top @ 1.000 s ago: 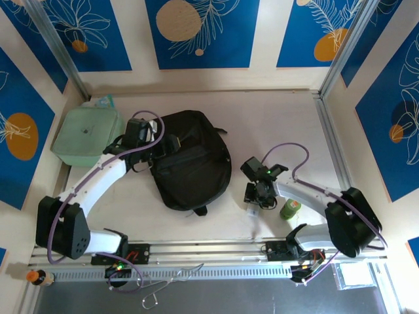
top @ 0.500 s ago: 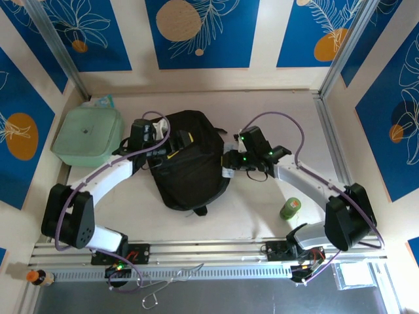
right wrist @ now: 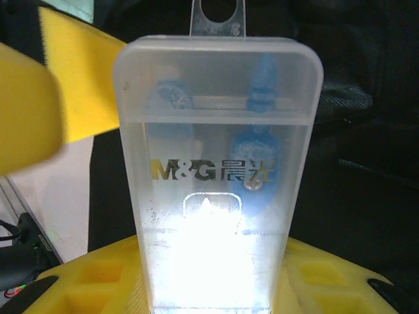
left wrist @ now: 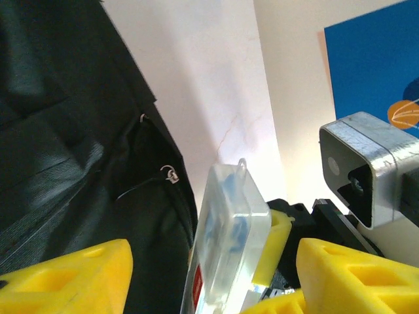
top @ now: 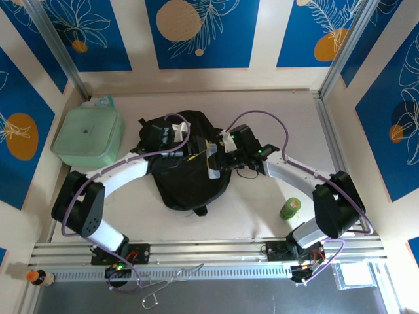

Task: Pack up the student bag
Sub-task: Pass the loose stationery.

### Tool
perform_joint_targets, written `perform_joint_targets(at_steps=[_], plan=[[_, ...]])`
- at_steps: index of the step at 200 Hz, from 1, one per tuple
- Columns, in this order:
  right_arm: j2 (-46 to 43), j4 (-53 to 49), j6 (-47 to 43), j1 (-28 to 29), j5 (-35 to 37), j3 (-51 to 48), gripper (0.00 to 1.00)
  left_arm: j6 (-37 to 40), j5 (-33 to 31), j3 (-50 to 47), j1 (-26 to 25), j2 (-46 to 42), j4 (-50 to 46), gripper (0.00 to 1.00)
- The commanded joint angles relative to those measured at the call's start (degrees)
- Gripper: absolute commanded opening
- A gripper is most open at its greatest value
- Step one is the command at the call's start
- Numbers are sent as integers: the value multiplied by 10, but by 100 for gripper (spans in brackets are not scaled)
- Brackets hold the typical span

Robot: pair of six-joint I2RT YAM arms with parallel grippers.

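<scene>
The student bag (top: 193, 173) is a black fabric backpack lying flat in the middle of the table. My right gripper (top: 216, 162) is shut on a clear plastic case (top: 212, 159) with blue items inside, and holds it over the bag's upper part. In the right wrist view the case (right wrist: 216, 150), marked M&G, stands up from between the yellow fingers (right wrist: 85, 288), with the bag (right wrist: 357, 131) behind it. My left gripper (top: 185, 145) hovers over the bag's top. Its yellow fingers (left wrist: 72, 275) stand apart, and the case (left wrist: 229, 242) and the bag's zip edge (left wrist: 163, 190) lie between them.
A pale green square lidded container (top: 88, 136) sits at the back left beside the bag. A small green can (top: 291, 208) stands near the right arm's base. A little bottle (top: 39, 277) lies off the table's front left corner. Blue patterned walls enclose the table.
The right arm has swung from the front right of the table to over the bag, carrying the case. The left gripper has shifted right over the bag and its jaws have narrowed.
</scene>
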Motion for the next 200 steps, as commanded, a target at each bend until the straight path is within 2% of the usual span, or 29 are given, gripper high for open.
perform_joint_targets(at_steps=[1,11,47,105,117,138,153,172,200], plan=[[9,12,-18,4,-20,23,27,32,-14,31,-15,9,-14,65],[11,11,-20,5,-20,24,27,46,-27,37,-20,13,-30,64],[18,13,-20,10,-18,30,27,62,-43,54,-27,25,-65,44],[13,27,1,2,-47,30,30,42,-43,60,-22,30,-49,28],[0,41,22,-7,-65,22,35,22,-39,49,-12,22,-25,25],[-25,80,66,-18,-101,0,58,-31,-24,20,15,1,49,24],[-41,116,97,-22,-113,-20,70,-67,-14,2,33,-12,101,23],[-56,171,160,-39,-128,-45,77,-110,-10,-17,54,-30,159,24],[-54,300,287,-72,-171,-90,81,-170,-19,-39,75,-53,239,23]])
